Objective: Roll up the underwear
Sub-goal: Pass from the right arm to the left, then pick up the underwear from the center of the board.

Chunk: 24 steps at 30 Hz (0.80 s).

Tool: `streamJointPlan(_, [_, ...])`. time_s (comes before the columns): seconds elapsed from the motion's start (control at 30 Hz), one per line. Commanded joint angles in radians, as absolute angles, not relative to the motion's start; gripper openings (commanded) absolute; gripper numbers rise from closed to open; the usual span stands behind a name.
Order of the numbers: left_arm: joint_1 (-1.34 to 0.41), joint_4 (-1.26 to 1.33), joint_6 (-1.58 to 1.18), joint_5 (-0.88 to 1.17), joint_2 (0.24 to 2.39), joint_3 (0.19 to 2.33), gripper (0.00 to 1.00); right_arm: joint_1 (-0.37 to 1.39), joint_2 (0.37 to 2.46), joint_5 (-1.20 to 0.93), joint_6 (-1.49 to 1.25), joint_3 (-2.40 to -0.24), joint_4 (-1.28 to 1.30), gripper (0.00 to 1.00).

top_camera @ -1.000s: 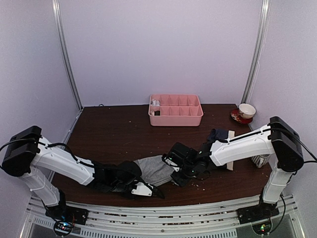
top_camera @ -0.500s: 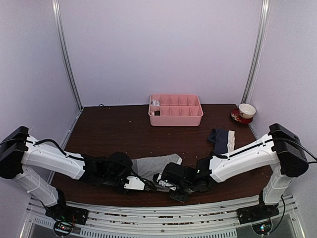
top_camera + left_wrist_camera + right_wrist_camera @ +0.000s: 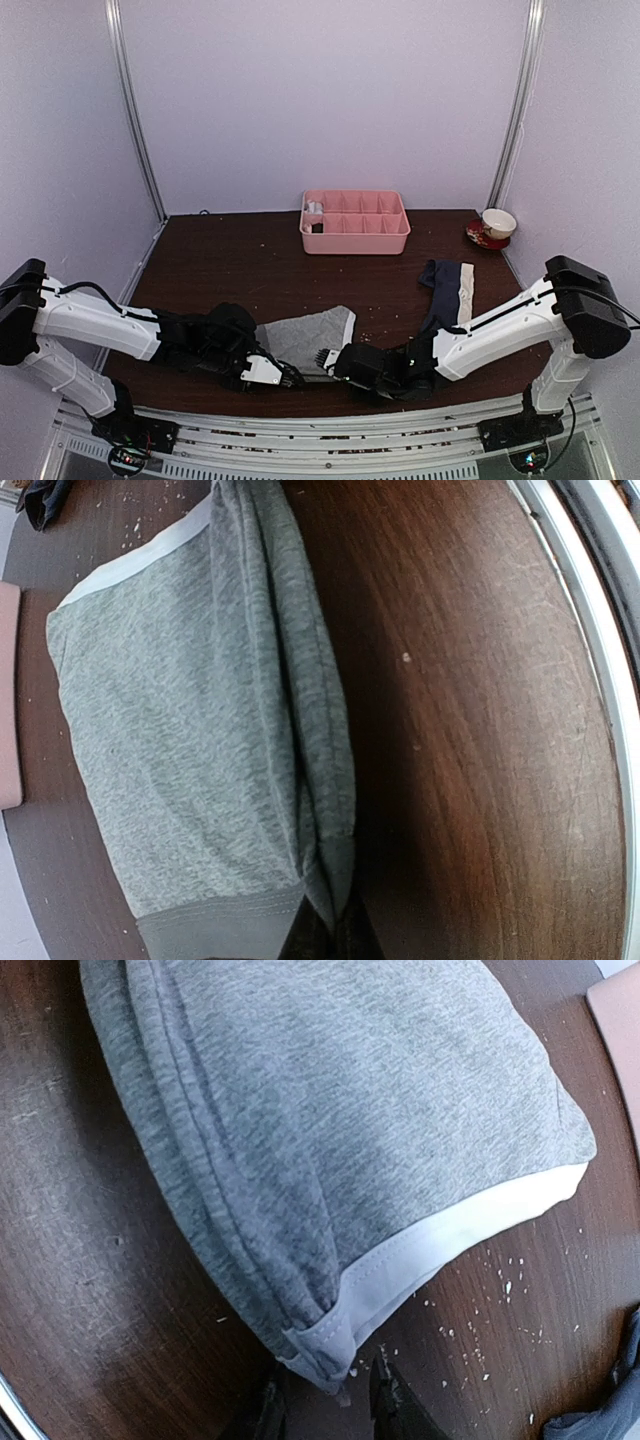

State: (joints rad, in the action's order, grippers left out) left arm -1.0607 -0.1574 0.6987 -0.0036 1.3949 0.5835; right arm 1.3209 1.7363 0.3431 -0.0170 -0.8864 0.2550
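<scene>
The grey underwear lies folded flat near the table's front edge, between my two grippers. In the left wrist view the grey underwear has a doubled-over edge, and my left gripper is shut on its hem end. My left gripper sits at the cloth's near left corner. My right gripper is at the near right corner. In the right wrist view the right gripper stands open, with the pale waistband corner of the grey underwear reaching into the gap. The navy underwear with a cream waistband lies crumpled behind the right arm.
A pink compartment tray stands at the back centre. A cup on a red saucer sits at the back right. Pale crumbs dot the brown table around the cloth. The metal front rail runs just in front of both grippers.
My right gripper has swung left and down to the front edge and opened, uncovering the navy underwear. The left gripper pulled back slightly left, still gripping, and the grey cloth now lies flatter.
</scene>
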Motion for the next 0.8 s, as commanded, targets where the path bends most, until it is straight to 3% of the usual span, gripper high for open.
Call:
streamJointPlan(0.0, [-1.051, -0.158, 0.73, 0.04, 1.379, 0.573, 0.0, 1.346, 1.701, 0.371, 0.066, -0.852, 0.201, 0.33])
streamJointPlan(0.27, [-1.039, -0.155, 0.734, 0.05, 1.384, 0.575, 0.0, 1.373, 1.692, 0.365, 0.187, -0.834, 0.159, 0.45])
streamJointPlan(0.53, [-1.027, -0.162, 0.758, 0.065, 1.38, 0.57, 0.0, 1.373, 1.765, 0.427, 0.24, -0.888, 0.203, 0.43])
streamJointPlan(0.77, [-1.017, -0.17, 0.771, 0.079, 1.37, 0.573, 0.0, 1.372, 1.81, 0.398, 0.294, -0.936, 0.227, 0.35])
